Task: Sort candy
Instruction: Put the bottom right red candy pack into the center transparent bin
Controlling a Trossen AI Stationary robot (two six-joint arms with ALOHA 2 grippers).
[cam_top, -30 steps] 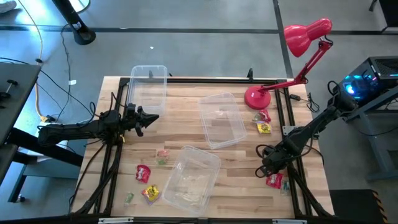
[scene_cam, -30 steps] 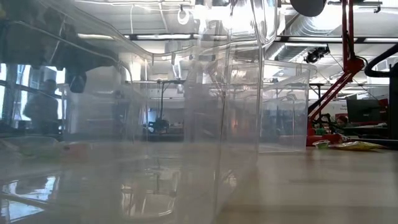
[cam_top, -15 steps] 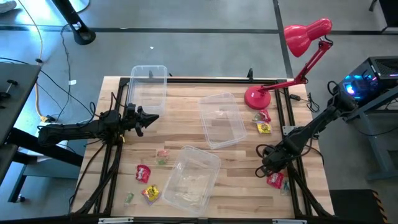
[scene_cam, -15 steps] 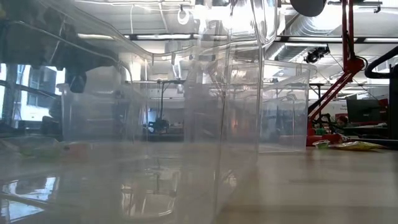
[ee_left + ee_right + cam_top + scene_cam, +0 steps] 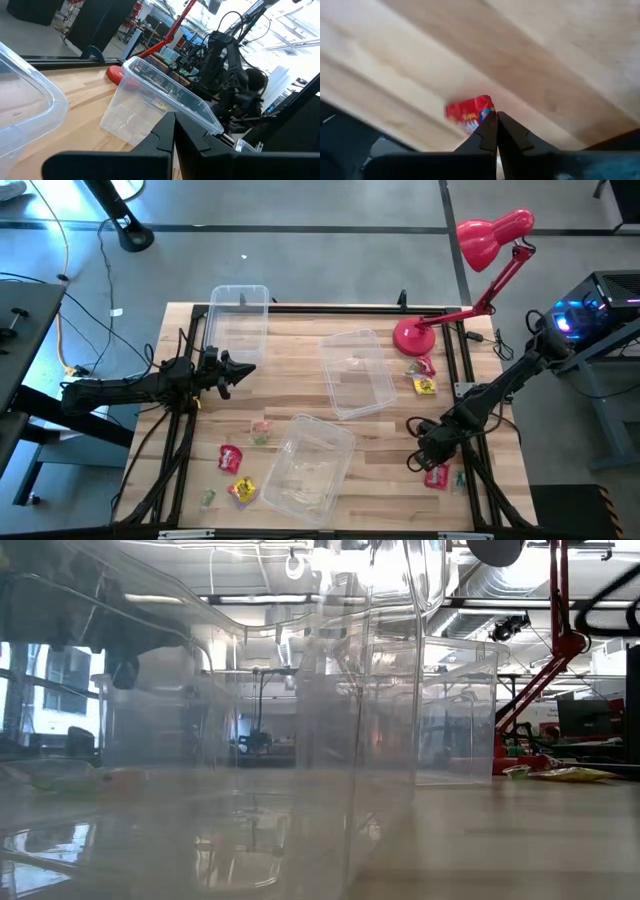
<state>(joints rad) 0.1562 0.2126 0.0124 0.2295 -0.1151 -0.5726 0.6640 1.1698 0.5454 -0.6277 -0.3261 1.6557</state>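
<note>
Candy lies scattered on the wooden table. A red packet [image 5: 437,476] is near the right edge, also visible in the right wrist view [image 5: 469,112]. Red [image 5: 423,366] and yellow [image 5: 425,386] packets lie by the lamp base. More pieces lie near left: a red packet [image 5: 230,457], a yellow one [image 5: 241,490], a green piece [image 5: 208,499] and pale pieces [image 5: 261,430]. My right gripper [image 5: 414,459] [image 5: 496,116] is shut, low over the table with the red packet. My left gripper [image 5: 243,369] [image 5: 174,119] is shut and waits at the table's left. My right gripper points down at the table with its shut fingertips [image 5: 489,122] at the edge of the red packet [image 5: 479,111], which is pinched between them and starting to lift off the wood.
Three clear bins stand on the table: one far left [image 5: 240,320], one in the middle [image 5: 356,372] and one near the front [image 5: 308,465]. A red desk lamp [image 5: 412,336] stands at the far right. Black frame rails [image 5: 470,395] run along the table's sides.
My right gripper has shifted a little toward the table's left and near edge, staying low with the red packet. The left arm has kept still.
</note>
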